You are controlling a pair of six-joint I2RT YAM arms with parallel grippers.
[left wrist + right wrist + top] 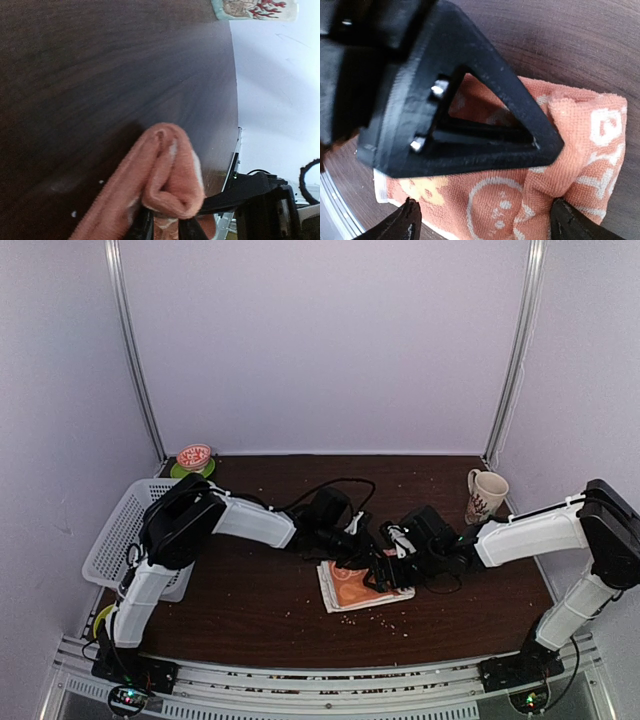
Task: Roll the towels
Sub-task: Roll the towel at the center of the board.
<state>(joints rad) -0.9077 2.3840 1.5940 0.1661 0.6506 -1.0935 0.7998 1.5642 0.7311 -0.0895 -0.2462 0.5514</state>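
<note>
Though overhead hides the grip, left wrist shows towel (pixel 167 172) pinched.

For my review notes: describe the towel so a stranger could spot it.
On the dark table, look at the middle, where the left gripper and right gripper meet. The towel lies there, orange with pale prints. It is the only cloth in view; its neighbours are a white basket and a mug.
</note>
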